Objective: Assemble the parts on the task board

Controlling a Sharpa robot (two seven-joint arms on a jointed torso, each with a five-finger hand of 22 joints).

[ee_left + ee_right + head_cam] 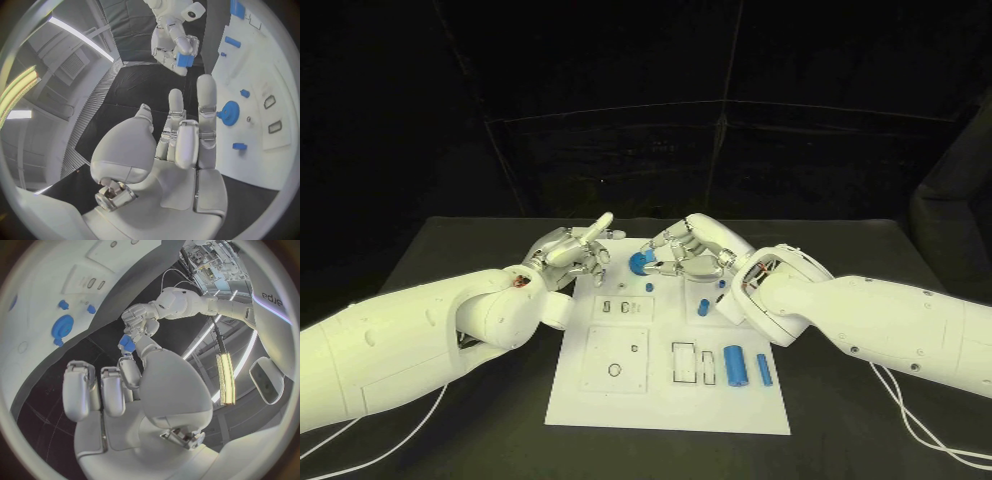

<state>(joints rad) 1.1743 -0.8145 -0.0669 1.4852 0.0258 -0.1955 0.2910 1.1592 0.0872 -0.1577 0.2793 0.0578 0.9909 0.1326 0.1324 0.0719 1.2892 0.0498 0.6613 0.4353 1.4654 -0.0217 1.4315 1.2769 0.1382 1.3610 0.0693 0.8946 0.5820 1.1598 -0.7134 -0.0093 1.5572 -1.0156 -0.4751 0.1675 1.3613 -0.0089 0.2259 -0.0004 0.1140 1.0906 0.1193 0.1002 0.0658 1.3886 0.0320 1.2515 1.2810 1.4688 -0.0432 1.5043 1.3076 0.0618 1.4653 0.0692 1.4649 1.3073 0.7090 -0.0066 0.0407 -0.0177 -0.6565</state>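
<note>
The left hand [574,252] is over the far left corner of the white task board [668,405]. Its fingers are spread apart and it holds nothing. Just beside its fingertips, a round blue part [640,262] sits on the board, between the two hands. The right hand [692,250] is over the far side of the board and pinches a small blue block [184,60] in its fingertips. Nearer the robot, two blue rods [734,365] lie side by side on the right side of the board.

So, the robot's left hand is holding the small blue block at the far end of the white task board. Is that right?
Not quite. It is the right hand that holds the small blue block at the far end of the white task board. The left wrist view shows this; the left hand holds nothing.
</note>
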